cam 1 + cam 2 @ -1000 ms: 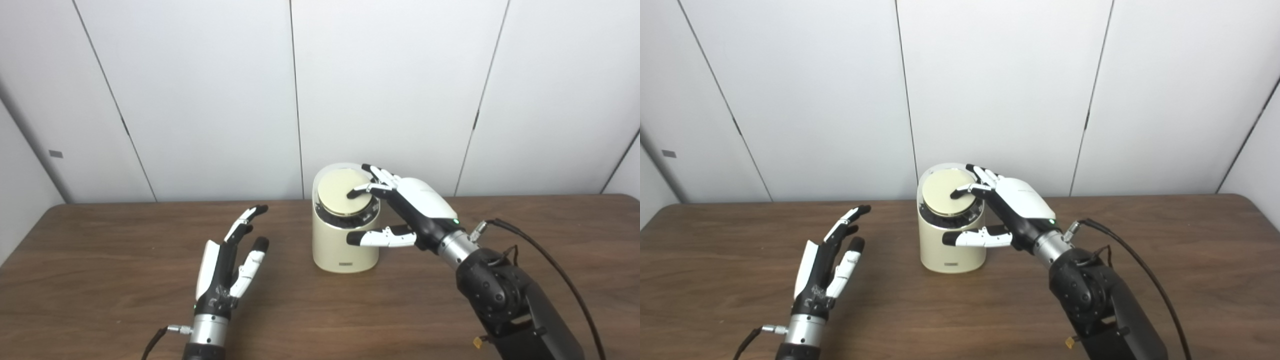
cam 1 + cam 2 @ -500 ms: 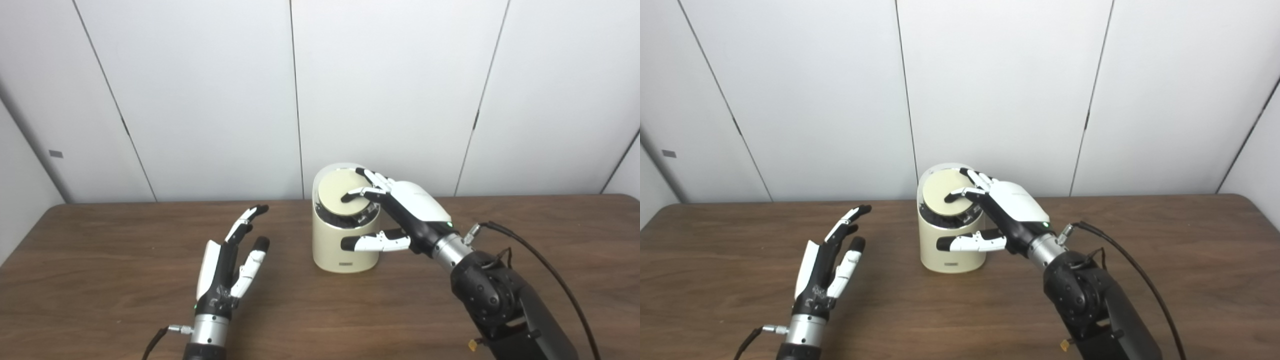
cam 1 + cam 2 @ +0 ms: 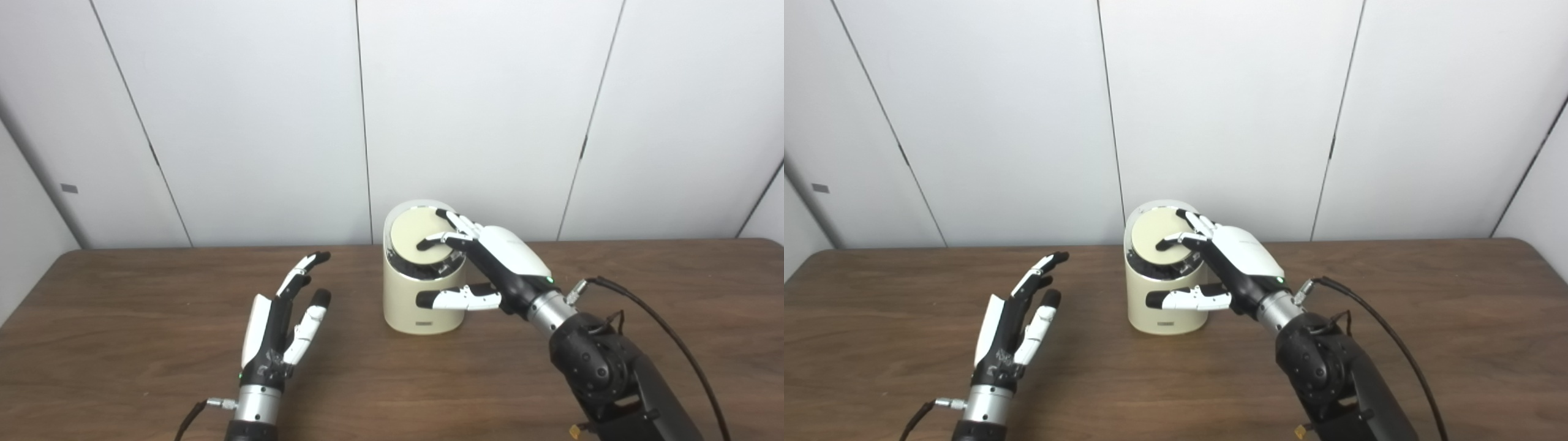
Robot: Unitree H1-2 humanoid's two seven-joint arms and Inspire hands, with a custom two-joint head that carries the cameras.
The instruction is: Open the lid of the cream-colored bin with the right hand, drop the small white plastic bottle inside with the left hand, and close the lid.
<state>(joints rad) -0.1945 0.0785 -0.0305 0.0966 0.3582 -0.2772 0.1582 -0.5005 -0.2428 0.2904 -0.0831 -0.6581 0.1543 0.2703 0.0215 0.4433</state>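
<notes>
while my right hand [image 3: 490,260] presses down on the tilted round lid [image 3: 416,236] of the cream-colored bin [image 3: 421,288], my left hand [image 3: 278,327] waits well apart on the brown table [image 3: 122,343], palm turned inward, fingers spread and holding nothing. my right fingertips [image 3: 425,243] rest on the lid's pale disc, with the thumb stretched across the front of the bin's body just below the dark collar; that hand grips nothing, it only pushes with its fingers loosely extended. i judge the fingers sit on top because the lid seems to swing or tip under pressure, and the thumb at the front looks placed to steady the bin so it does not slide toward the white panelled wall [image 3: 245,122] behind it. the lid stands slanted, its near edge down above the dark collar, so the bin is shut. the small white plastic bottle is nowhere to be seen on the table or in either hand; whether it already lies inside the bin i cannot tell, as the interior is hidden. counted: one bin, one lid, two hands, no bottle in view. my left hand stays clear, i judge, to leave the right arm room.
</notes>
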